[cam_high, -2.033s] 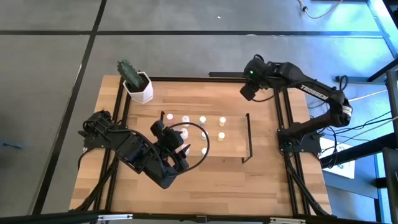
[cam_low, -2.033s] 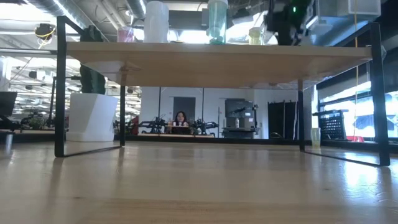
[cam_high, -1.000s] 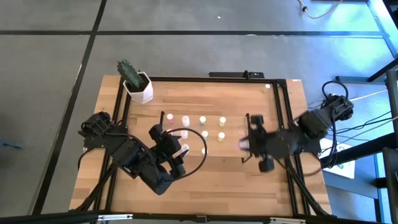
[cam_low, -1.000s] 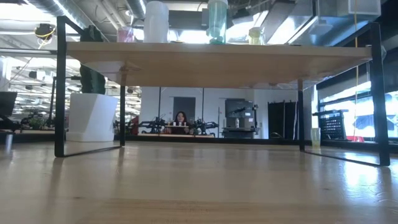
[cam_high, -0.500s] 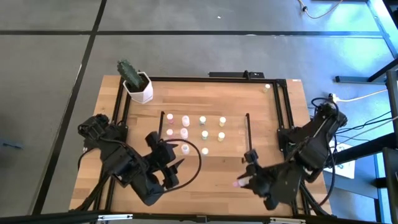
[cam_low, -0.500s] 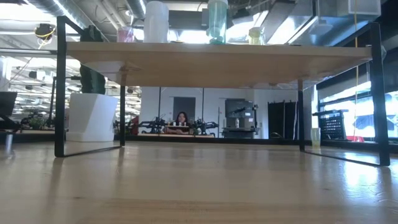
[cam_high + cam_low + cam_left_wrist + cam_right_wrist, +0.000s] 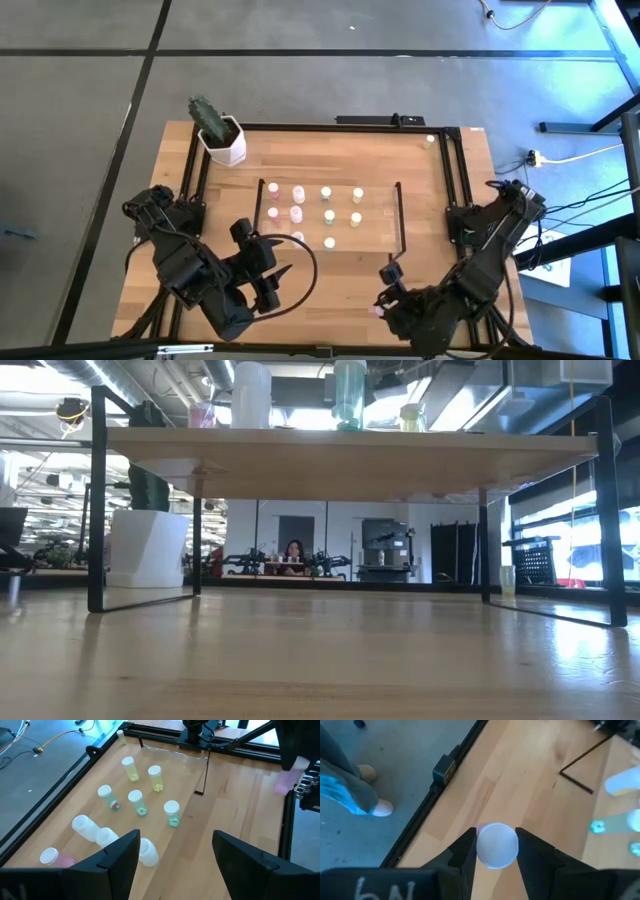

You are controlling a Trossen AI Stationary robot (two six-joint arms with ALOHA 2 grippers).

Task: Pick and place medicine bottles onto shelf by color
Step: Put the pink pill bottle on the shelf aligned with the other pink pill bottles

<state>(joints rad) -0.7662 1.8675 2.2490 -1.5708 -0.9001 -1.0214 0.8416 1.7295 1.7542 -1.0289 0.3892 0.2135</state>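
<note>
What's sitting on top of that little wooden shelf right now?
On the shelf stand ten small bottles with pale caps: pink at one end, greenish in the middle, yellow at the other. The left gripper covers the shelf's near corner, so anything beneath it is hidden.

Bare surface (image 7: 330, 280) lies between the two tools; the shelf (image 7: 378, 232) is open at its right part, bottles (image 7: 297, 192) crowding its left.

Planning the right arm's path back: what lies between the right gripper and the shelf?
In the high view, only bare tabletop separates the right gripper, jaws shut on a pink bottle, from the shelf; its black end frame comes first.
</note>
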